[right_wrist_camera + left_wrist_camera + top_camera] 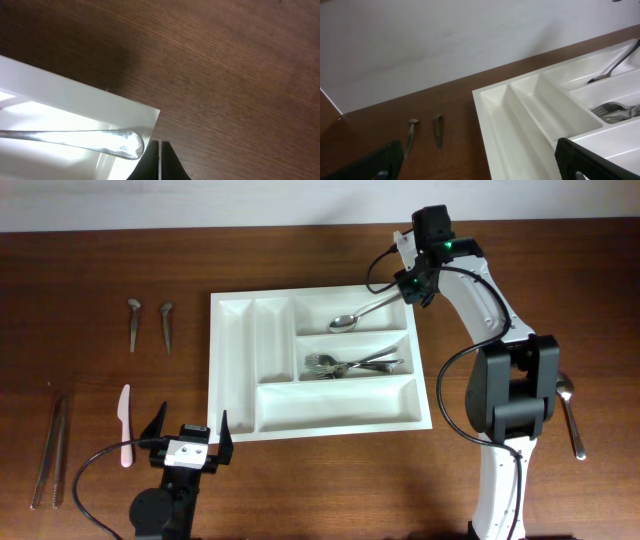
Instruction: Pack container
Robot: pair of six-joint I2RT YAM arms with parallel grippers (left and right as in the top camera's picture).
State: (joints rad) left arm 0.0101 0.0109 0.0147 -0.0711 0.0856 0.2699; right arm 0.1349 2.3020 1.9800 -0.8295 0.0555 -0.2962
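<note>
Container (232, 370) lies flat mid-table (80, 280), with a spoon (358, 315) in its far long compartment and forks (345, 365) in the middle one. Right gripper (160, 160) is at the container's far-right corner, jaws together and empty, just beside the spoon handle's end. Left gripper (191, 417) is off its near-left corner, jaws wide apart.

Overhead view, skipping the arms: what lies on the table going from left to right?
Long metal tongs → small metal utensil → second small metal utensil → container → spoon on the bare table. The white plastic knife overlaps the first small utensil, so it is left out.
</note>
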